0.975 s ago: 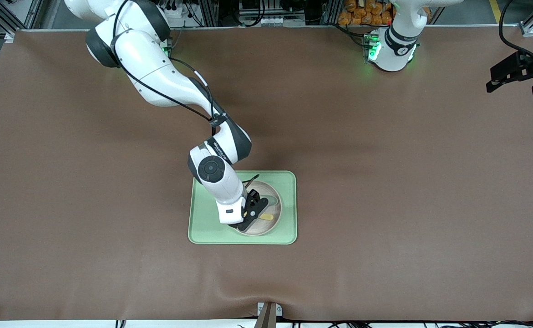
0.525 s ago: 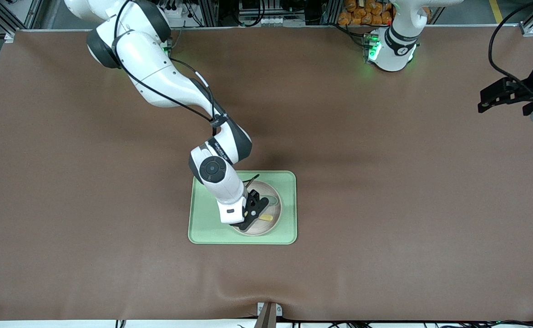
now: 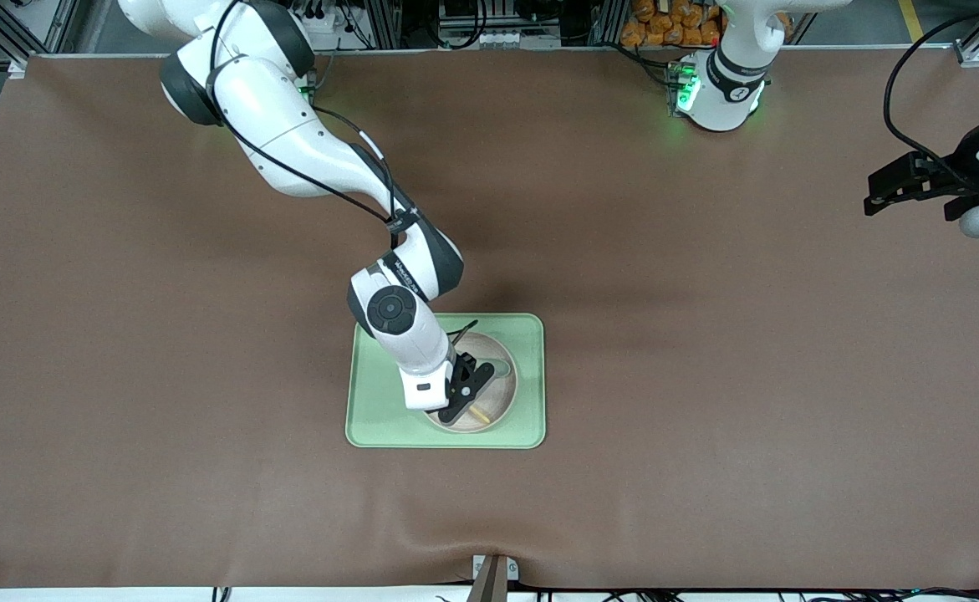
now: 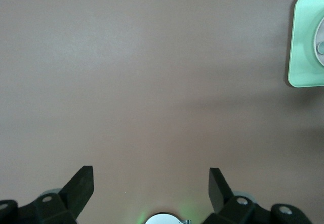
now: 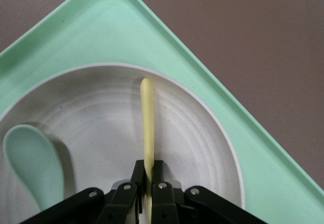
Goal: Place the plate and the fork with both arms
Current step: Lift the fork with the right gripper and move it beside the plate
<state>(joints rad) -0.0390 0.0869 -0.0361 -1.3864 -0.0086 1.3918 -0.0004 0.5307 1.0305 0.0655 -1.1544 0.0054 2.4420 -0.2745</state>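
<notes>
The cream plate lies on the light-green tray in the middle of the table. My right gripper is over the plate and shut on the pale-yellow fork. In the right wrist view the fork's handle sticks out from the closed fingers over the plate. The fork's tines are hidden. My left gripper is open and empty, up over the bare table at the left arm's end; in its wrist view the fingers stand wide apart.
A grey-green spoon lies in the plate beside the fork; its bowl shows in the front view. The tray's edge shows in the left wrist view. A brown mat covers the table.
The right gripper has turned the fork on the plate, so less of it shows beside the fingers. The left gripper has moved down and inward toward the table's middle.
</notes>
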